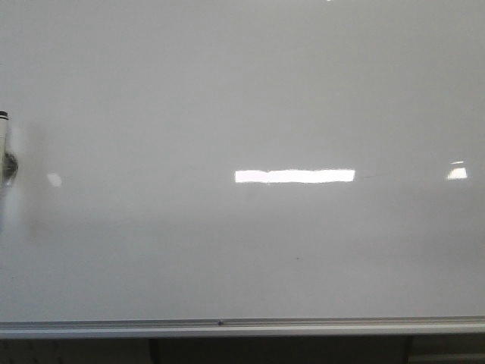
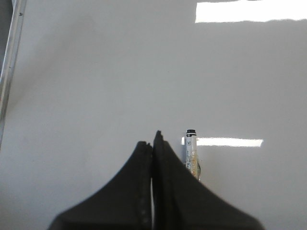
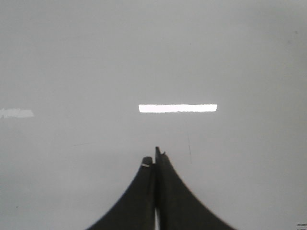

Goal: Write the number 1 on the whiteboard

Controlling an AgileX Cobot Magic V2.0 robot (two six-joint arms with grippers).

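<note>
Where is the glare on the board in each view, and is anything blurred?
Front view: a bright rectangular reflection sits mid-whiteboard, and the marker pen at the left edge is blurred. Left wrist view: glare strips at the frame edge and beside the pen. Right wrist view: one strip beyond the right claw; the image is soft.

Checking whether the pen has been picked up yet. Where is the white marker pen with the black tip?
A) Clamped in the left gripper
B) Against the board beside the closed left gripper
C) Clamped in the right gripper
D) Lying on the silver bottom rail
B: in the left wrist view the white marker pen with the black tip stands against the glossy white whiteboard just beside the left gripper, whose jaws are shut with nothing between them.
</note>
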